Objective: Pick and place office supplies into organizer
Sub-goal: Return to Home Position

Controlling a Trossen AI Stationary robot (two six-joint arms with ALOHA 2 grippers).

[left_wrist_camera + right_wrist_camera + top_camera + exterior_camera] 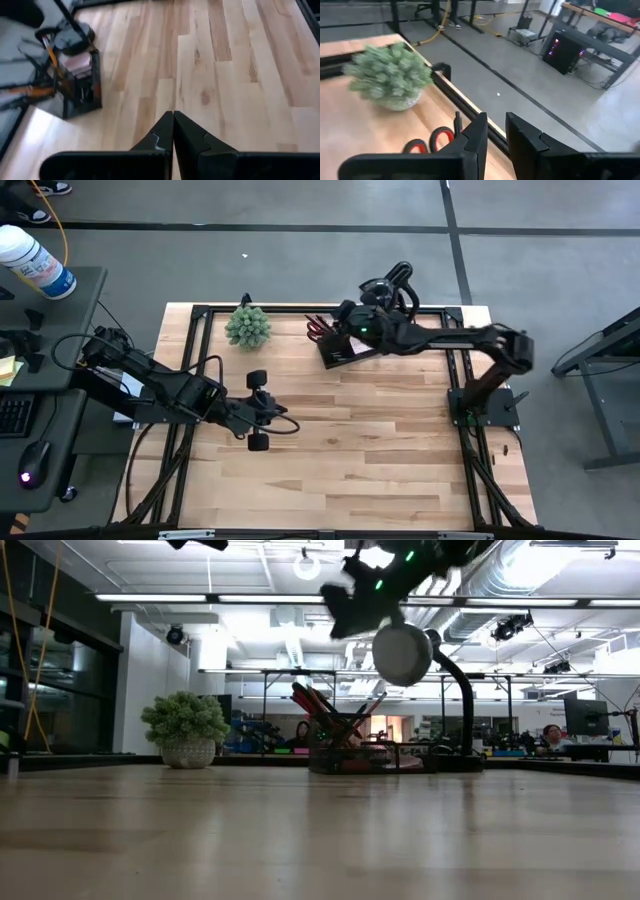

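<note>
The black organizer (338,348) stands near the table's far edge, holding red-handled scissors (431,142), an orange pencil (50,52) and a pink sticky-note pad (78,63). In the low view the organizer (345,748) has red handles and pens sticking up from it. My right gripper (496,122) hovers above the organizer (75,90), open by a narrow gap, with nothing between its fingers. My left gripper (173,116) is shut and empty over bare table near the left-middle (285,421).
A spiky green plant (248,326) in a pale pot stands at the far edge, left of the organizer. A black curved-neck desk lamp rises just right of the organizer. Bare wood (380,440) stretches over the table's near half.
</note>
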